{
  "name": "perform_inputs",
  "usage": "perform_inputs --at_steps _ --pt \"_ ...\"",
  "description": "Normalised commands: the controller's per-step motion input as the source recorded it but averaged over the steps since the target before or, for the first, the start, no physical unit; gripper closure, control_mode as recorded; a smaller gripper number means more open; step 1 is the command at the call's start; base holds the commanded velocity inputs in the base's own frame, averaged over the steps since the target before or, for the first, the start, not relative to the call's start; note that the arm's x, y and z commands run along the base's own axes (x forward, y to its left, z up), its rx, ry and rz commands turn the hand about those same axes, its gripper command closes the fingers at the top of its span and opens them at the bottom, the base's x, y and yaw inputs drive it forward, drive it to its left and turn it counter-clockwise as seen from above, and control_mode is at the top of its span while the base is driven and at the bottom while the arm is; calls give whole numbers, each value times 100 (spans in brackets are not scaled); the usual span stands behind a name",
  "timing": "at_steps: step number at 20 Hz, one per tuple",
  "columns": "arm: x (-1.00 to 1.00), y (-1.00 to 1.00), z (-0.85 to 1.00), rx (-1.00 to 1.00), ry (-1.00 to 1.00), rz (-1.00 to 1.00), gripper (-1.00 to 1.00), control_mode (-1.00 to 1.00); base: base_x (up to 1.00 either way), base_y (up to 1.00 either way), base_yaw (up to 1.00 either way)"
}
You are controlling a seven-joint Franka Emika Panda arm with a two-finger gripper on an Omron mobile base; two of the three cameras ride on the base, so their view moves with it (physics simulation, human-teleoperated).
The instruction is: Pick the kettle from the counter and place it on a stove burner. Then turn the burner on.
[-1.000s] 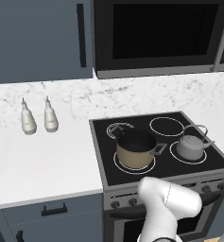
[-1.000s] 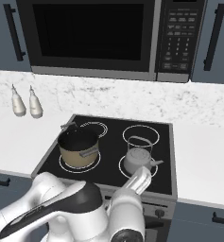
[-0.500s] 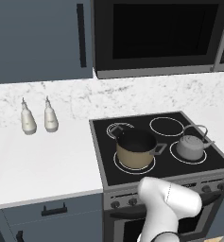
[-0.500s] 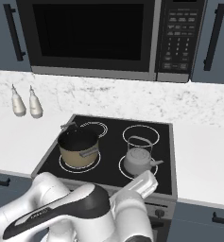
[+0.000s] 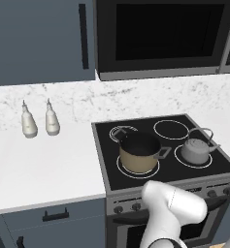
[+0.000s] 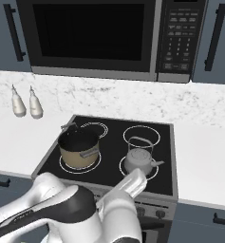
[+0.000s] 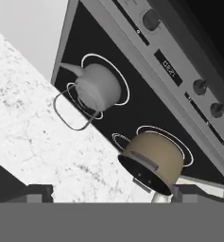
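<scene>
kettle upright on front-right stove burner | tan pot on front-left ring | 2 bottles far left on desk | claw open, holding nothing

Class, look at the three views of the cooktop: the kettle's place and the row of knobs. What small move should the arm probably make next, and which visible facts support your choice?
Probably reach for the front knobs. The kettle already sits upright on the stove burner, apart from the pot, so only switching the burner on seems left. Which knob serves that ring cannot be told.
</scene>
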Motion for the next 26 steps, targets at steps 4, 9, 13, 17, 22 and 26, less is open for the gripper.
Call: perform_inputs --at_steps 4,9,13,17,22,26 --pt "-13 66 51 -16 17 4 -100 -100 0 0 0" --pt "-2 94 46 -25 40 9 -100 -100 0 0 0" --pt "10 100 41 -27 58 9 -100 -100 0 0 0" --pt "2 35 2 -5 13 3 -100 -100 0 0 0" --pt "0 0 0 0 0 0 -100 -100 0 0 0" --pt "1 0 0 0 0 0 -100 -100 0 0 0"
